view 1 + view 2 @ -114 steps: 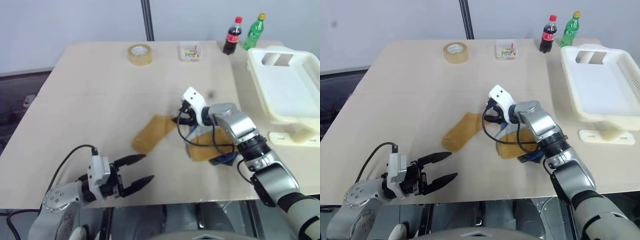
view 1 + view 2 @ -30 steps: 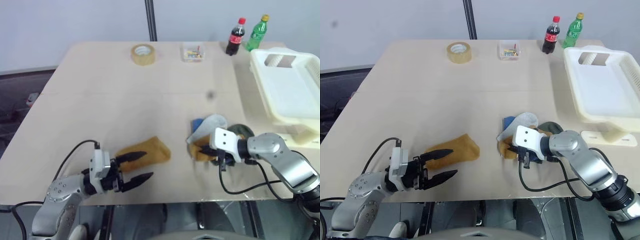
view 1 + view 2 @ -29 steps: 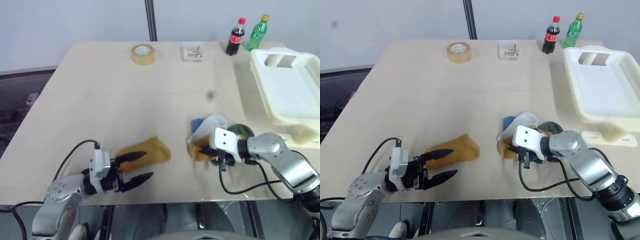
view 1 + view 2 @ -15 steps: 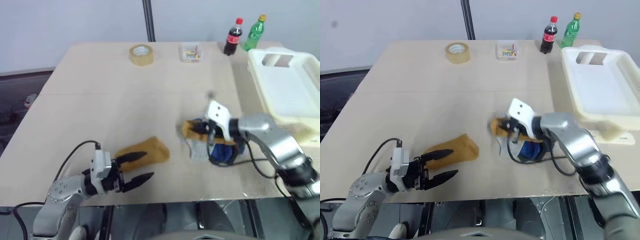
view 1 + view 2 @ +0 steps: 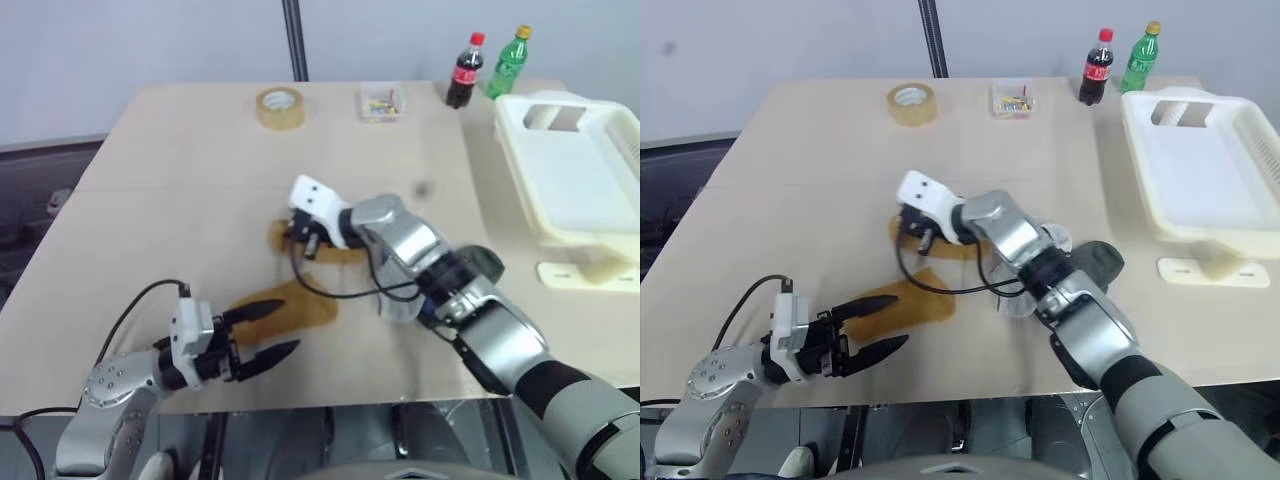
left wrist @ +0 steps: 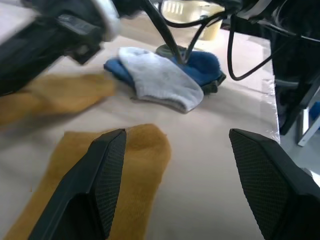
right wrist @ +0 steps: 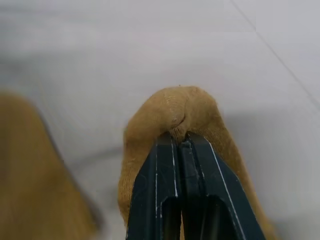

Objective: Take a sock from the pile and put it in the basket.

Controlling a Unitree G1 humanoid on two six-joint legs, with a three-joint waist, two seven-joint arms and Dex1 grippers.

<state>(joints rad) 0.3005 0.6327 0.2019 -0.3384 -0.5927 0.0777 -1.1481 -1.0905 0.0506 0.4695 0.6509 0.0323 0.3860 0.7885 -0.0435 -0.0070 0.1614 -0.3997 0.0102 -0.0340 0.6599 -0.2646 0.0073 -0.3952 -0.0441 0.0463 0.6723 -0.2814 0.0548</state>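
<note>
My right gripper [image 5: 291, 233] is shut on one end of a mustard-yellow sock [image 5: 335, 252], just above the table's middle; the right wrist view shows the knit [image 7: 176, 114] bunched at the closed fingertips [image 7: 172, 155]. A second mustard sock [image 5: 290, 308] lies flat near the front edge. My left gripper [image 5: 290, 324] stands open there, its upper finger over that sock. The pile [image 5: 440, 285] lies to the right: a light grey sock [image 6: 160, 77], a blue one [image 6: 201, 62] and a dark green one [image 5: 482, 263]. The cream-white basket [image 5: 520, 150] sits at the far right.
At the table's back edge stand a tape roll [image 5: 280, 107], a small clear box [image 5: 380, 103], a cola bottle [image 5: 461, 72] and a green bottle [image 5: 507, 63]. A cream plastic piece [image 5: 580, 272] lies in front of the basket.
My right gripper has lifted a mustard sock out of the pile and carried it left, to the table's middle. The left gripper has stayed open in place.
</note>
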